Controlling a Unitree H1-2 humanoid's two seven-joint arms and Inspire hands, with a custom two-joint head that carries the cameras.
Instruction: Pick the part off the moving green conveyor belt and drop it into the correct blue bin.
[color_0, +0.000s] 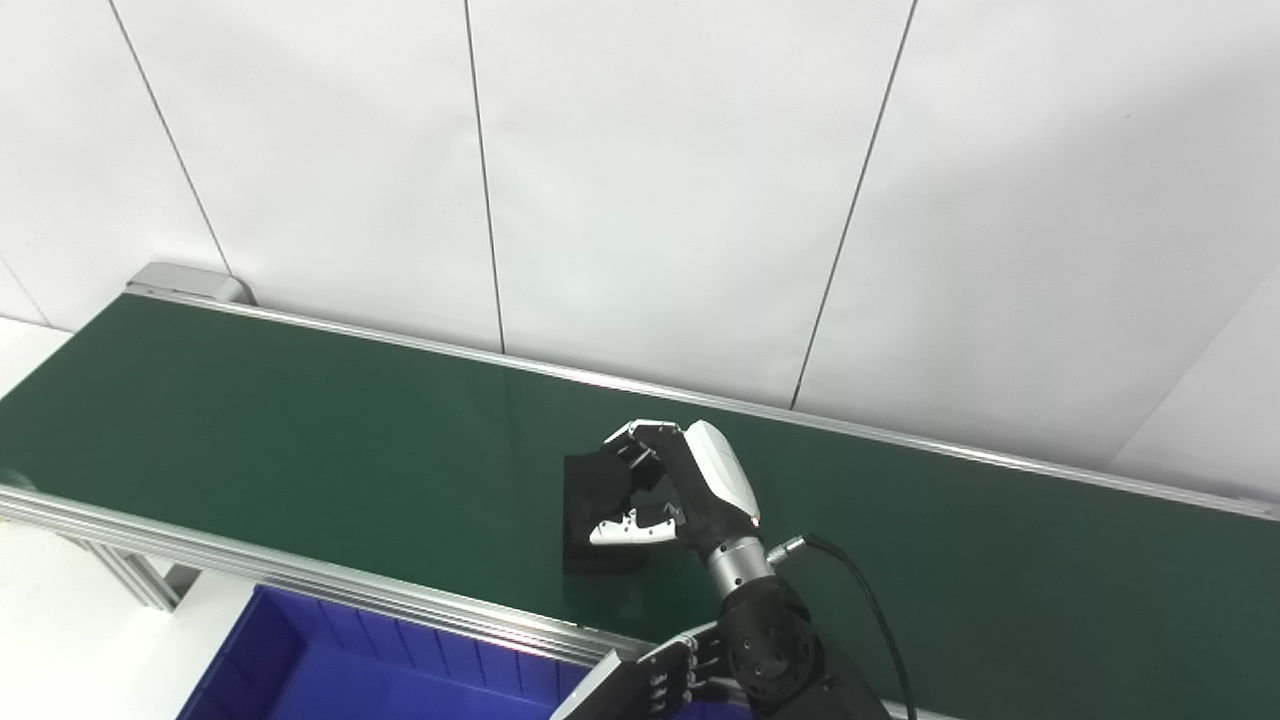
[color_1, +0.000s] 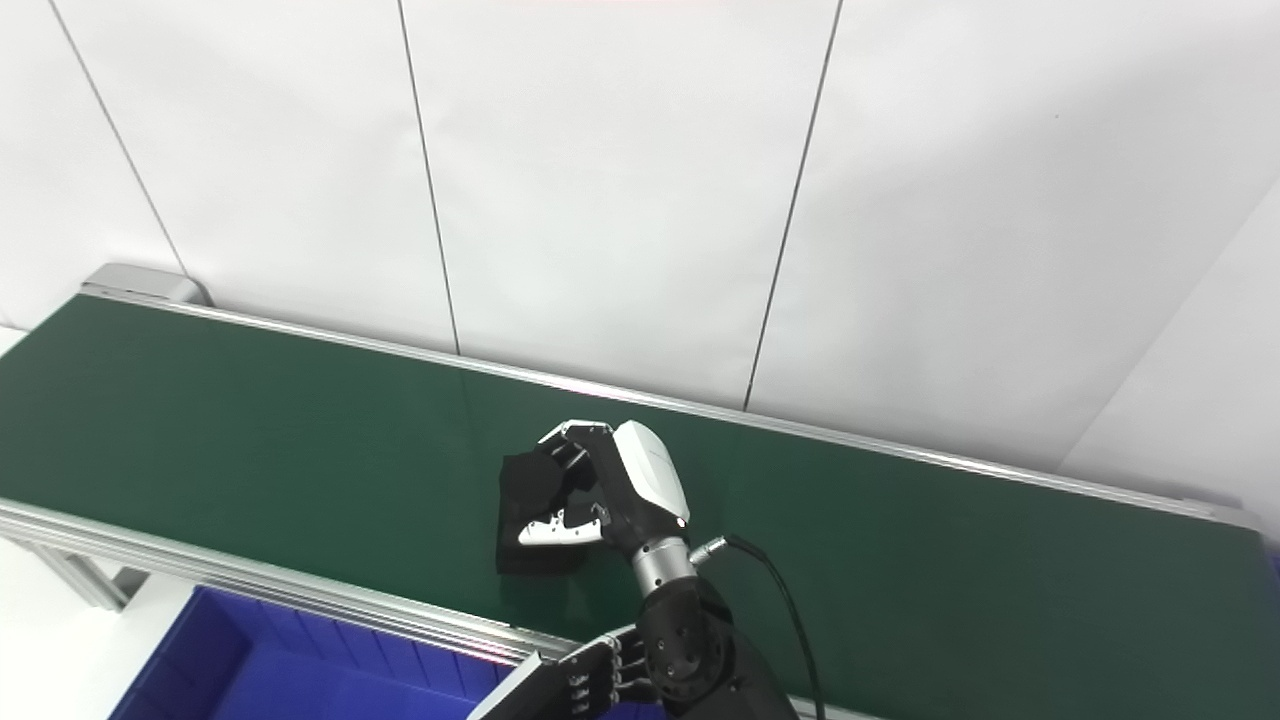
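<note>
1. Curling round the black blocky part (color_0: 598, 500), the right hand (color_0: 680, 490) has its fingers over the top and thumb against the near face; the part sits on the green conveyor belt (color_0: 300, 420).
2. Lift straight up, I'd say, before the belt drags it.
3. Left hand (color_0: 672, 672) waits low beneath the right hand; it is open, not clenched.
4. Blue plastic bin (color_0: 330, 670) sits below the belt's near rail, white panelled wall (color_0: 660, 180) beyond.

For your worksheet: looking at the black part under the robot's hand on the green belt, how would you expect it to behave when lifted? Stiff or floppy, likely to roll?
The black part looks blocky with straight edges, so probably rigid, not floppy. Its flat faces suggest it will not roll on the green belt. The right hand curls over it; the matte surface probably grips fairly well.
</note>
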